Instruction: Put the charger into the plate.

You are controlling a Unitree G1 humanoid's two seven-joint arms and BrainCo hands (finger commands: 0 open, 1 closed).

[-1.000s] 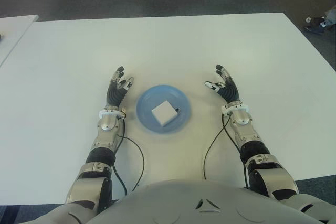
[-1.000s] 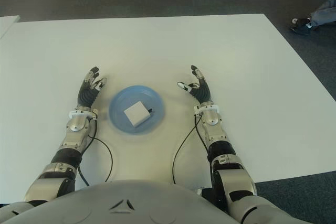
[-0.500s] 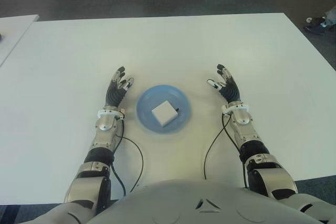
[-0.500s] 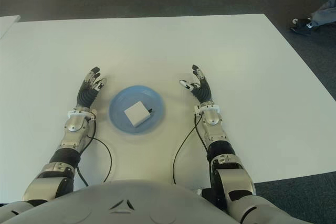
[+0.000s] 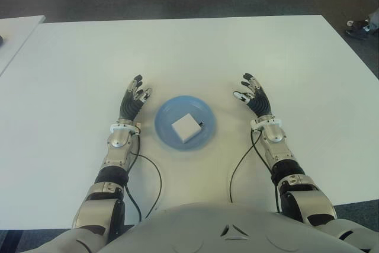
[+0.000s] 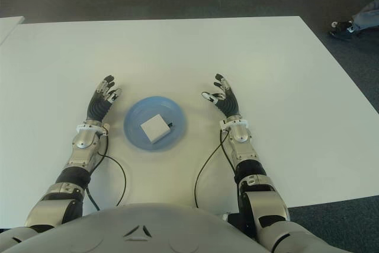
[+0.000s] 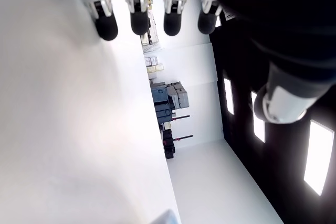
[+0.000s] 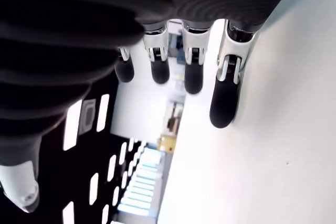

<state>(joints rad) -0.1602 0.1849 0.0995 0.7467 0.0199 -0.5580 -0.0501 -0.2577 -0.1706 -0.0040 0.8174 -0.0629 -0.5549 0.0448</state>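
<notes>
**Charger already in the plate, between two empty hands**

Eye views: I see the white charger (image 5: pixel 185 127) lying in the blue plate (image 5: pixel 164 128), mid-table (image 5: pixel 189 51) toward the near edge, left hand (image 5: pixel 133 102) and right hand (image 5: pixel 253 97) flanking, about equally near.

Wrist views: both hands' fingers extended, empty.

Left hand (image 5: pixel 134 100) and right hand (image 5: pixel 253 95): black ribbed fingers, white-tipped thumbs, white wrist bands. Silver-and-black segmented forearms; black cable loops from each wrist. Grey torso shell.
</notes>
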